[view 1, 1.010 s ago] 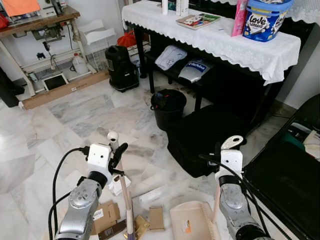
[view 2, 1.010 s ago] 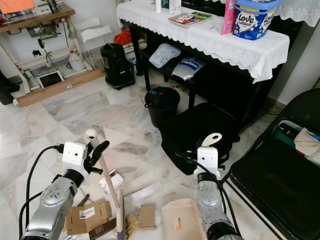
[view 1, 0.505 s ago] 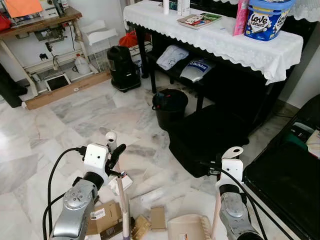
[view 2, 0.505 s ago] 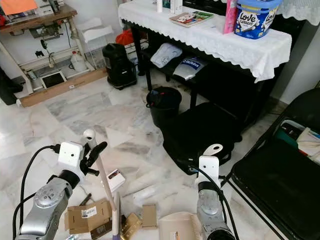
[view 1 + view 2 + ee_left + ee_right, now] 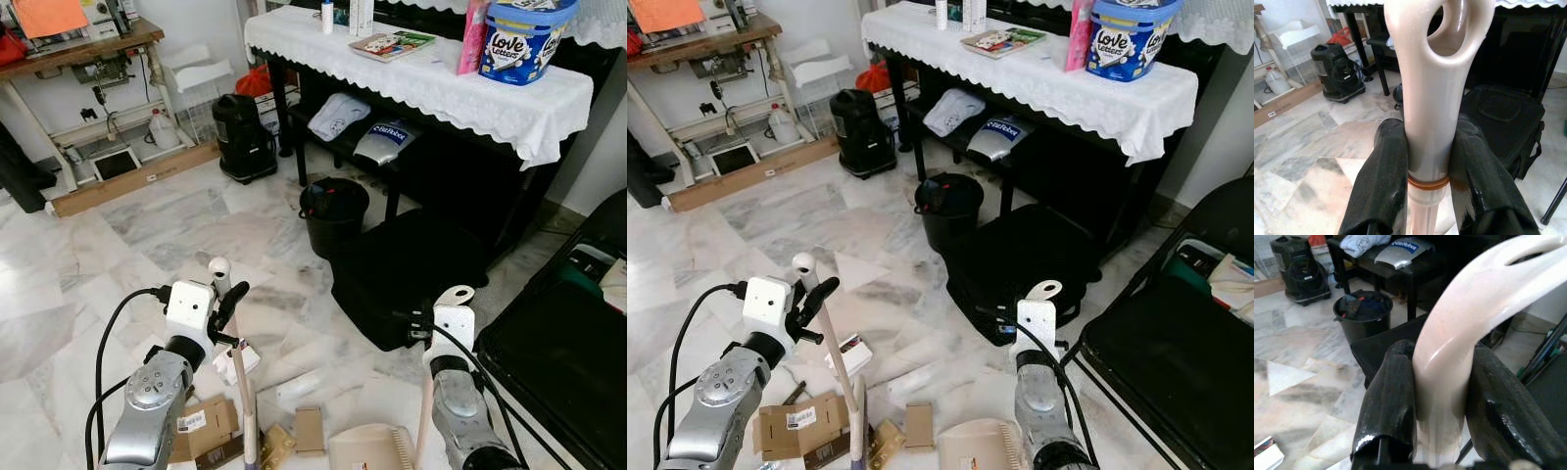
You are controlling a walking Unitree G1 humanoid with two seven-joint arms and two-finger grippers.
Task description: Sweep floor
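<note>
Cardboard scraps point(image 5: 201, 423) lie left of the beige plastic dustpan point(image 5: 370, 448) on the floor. Black round bucket point(image 5: 331, 211) stands ahead, before the cloth-covered tabletop point(image 5: 431, 83).

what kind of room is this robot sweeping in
Most likely a lived-in room of a home, used for sewing and storage. A sewing machine on a wooden treadle table stands by the wall, a white lace-edged cloth covers a long black stand, and the floor is white marble tile.
</note>
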